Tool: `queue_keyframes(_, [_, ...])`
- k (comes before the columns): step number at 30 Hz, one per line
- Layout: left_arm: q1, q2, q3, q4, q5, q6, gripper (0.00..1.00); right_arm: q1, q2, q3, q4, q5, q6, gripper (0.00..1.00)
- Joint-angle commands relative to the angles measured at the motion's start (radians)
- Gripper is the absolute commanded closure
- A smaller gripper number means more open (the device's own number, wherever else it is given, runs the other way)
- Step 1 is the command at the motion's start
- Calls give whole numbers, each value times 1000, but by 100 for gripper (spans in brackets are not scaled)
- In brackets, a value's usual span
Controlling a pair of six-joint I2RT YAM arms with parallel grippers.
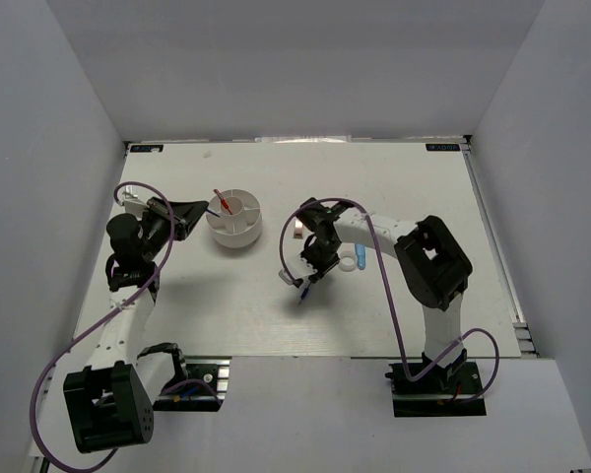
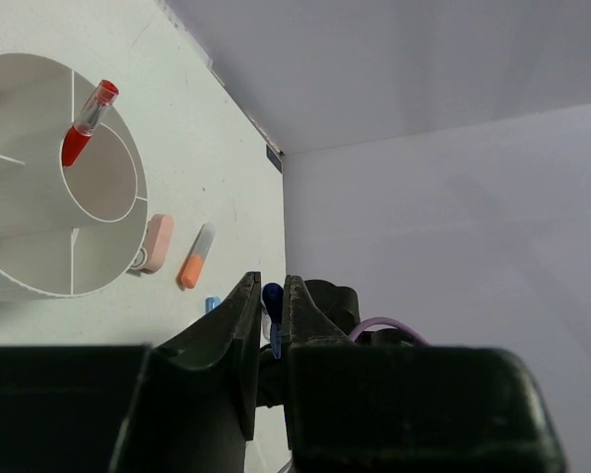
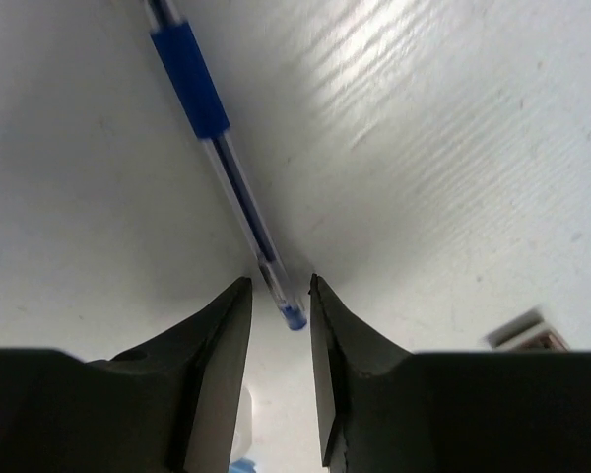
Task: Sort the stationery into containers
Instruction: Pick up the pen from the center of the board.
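- We are seeing the right gripper (image 3: 278, 288) hanging low over the table (image 1: 424, 197), a little right of centre in the top view.
- Its jaws are standing spread, one on each side of the blue-capped end of the thin blue pen (image 3: 190, 77). In the right wrist view a gap is showing between that end and the left jaw, and the end is sitting closer to the right jaw.
- The blue pen is lying flat on the table and running from between the fingertips up to the upper left of the right wrist view.
- The left gripper (image 2: 271, 286) is hovering at mid-left of the top view and pointing toward the round white tub (image 1: 238, 239). Its jaws are sitting pressed almost together and pinching another thin blue pen.
- The tub is standing left of centre in the top view, and its radial walls are showing.
- The thin red pen (image 2: 87, 126) is standing tilted in one compartment, in the upper left part of the tub in the top view. Its clear end is leaning out over the rim.
- The tan clip (image 2: 158, 242) is lying well clear of the tub, to its right in the top view, and the orange-white stick (image 2: 195, 256) is lying near the clip but apart from it.
- The end of the light-blue eraser (image 2: 212, 304) is showing below the stick in the left wrist view.
- The white ring (image 1: 348, 263) and the light-blue eraser (image 1: 361, 257) are lying side by side, just right of the right gripper in the top view.
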Motion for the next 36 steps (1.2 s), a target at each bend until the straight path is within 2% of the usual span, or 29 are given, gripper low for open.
queue_keyframes(1, [-6,-5,31,15,8,14,100,-29,106,-65,-31,151,-91,64])
queue_keyframes(9, [-6,6,23,24,8,14,100,-18,126,-70,-20,197,-112,66])
queue_keyframes(19, [-6,1,11,27,5,16,100,23,169,-2,-100,226,-112,60])
queue_keyframes(25, [-6,-5,11,17,5,17,100,62,198,52,-138,191,-84,62])
queue_keyframes(36, [-6,-8,5,26,8,14,100,99,149,55,-199,91,-49,63])
